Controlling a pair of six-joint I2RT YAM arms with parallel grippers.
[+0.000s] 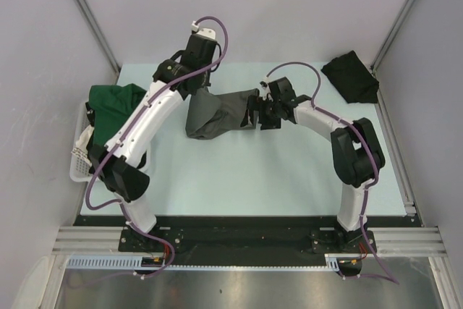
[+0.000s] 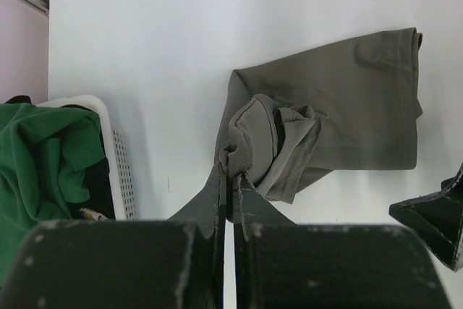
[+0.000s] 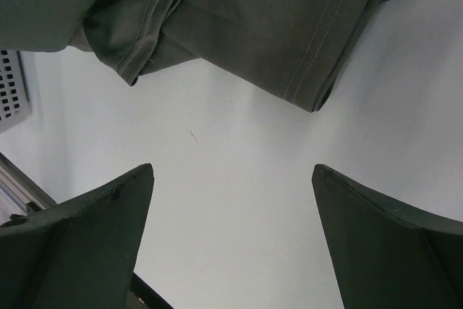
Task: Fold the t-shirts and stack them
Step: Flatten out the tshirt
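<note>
The charcoal grey t-shirt [image 1: 217,115] lies partly folded in the middle of the table. My left gripper [image 2: 232,176] is shut on a bunched edge of it [image 2: 347,99], lifting that cloth off the table; seen from above, this gripper [image 1: 200,90] is at the shirt's far left corner. My right gripper [image 3: 231,171] is open above bare table, just short of the grey shirt's hem [image 3: 253,19], at the shirt's right end [image 1: 255,116]. A dark green t-shirt [image 1: 112,103] is draped over the basket. A black t-shirt [image 1: 352,76] lies folded flat at the back right.
The white slatted basket [image 1: 78,166] stands on the table at its left edge, next to the left arm; its rim [image 2: 116,157] holds the green cloth [image 2: 36,157]. Walls close in on both sides. A rail runs along the right edge of the table [image 1: 394,150].
</note>
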